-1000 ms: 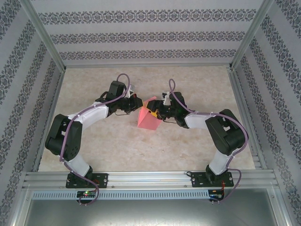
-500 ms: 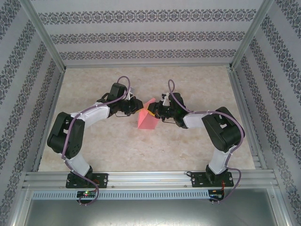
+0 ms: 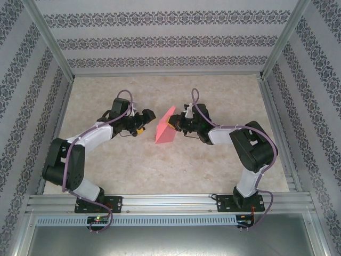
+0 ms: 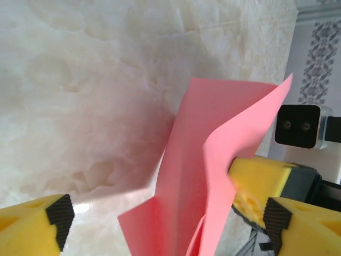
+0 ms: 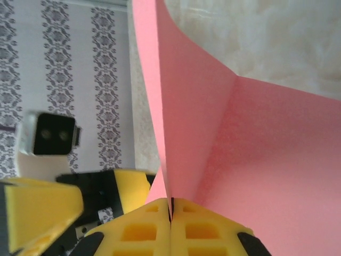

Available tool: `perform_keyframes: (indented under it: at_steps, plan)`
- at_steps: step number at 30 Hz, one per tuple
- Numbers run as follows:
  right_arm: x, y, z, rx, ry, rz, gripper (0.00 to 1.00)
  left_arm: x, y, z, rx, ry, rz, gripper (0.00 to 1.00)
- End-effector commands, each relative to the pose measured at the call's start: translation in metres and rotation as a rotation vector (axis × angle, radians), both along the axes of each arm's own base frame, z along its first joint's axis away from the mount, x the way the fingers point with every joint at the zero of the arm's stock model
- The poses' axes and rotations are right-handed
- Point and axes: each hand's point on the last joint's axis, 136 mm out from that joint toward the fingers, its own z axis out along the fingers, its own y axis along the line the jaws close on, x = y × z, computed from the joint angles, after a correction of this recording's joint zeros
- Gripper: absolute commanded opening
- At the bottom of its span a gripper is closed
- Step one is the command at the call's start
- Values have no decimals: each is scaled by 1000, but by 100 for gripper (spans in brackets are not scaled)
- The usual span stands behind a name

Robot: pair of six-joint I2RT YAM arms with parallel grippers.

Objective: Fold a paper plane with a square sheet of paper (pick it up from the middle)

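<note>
— Question one: where is the square sheet of paper?

— Near the middle of the top view, over the pale marbled table, between the two arms. It is not flat. It stands bent along a crease, with two pink panels meeting in a V. Its wide edge is low in the frame and one corner points upward.

— Who holds it?

— The right gripper. In the right wrist view its yellow fingers are pressed together at the bottom centre of the frame, with the paper pinched in the seam between them. The panels fan out toward the top and the right.

— And the left gripper?

— Spread wide, holding nothing. In the left wrist view its fingertips sit in the lower left and lower right corners, far apart, and the sheet rises in the space between them. At the right middle of that frame, one yellow pad of the right gripper presses against the paper. In the top view the left gripper sits just left of the sheet, apart from it.

— Does the sheet's lower edge rest on the table?

— That cannot be told.
</note>
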Motion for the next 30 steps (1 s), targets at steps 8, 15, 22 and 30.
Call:
perform_keyframes:
  at_steps: [8,15,22,30]
  plan:
    - [26,12,72,193,-97,8,7,-14,-20,28,-301,-11,27,100]
    - [25,16,67,216,-63,16,8,-1,-31,57,-414,-120,9,100]
    - [24,14,52,196,-36,4,9,-9,0,34,-185,-80,142,99]
    - [25,21,54,206,-34,26,9,-9,-7,40,-260,-110,124,100]
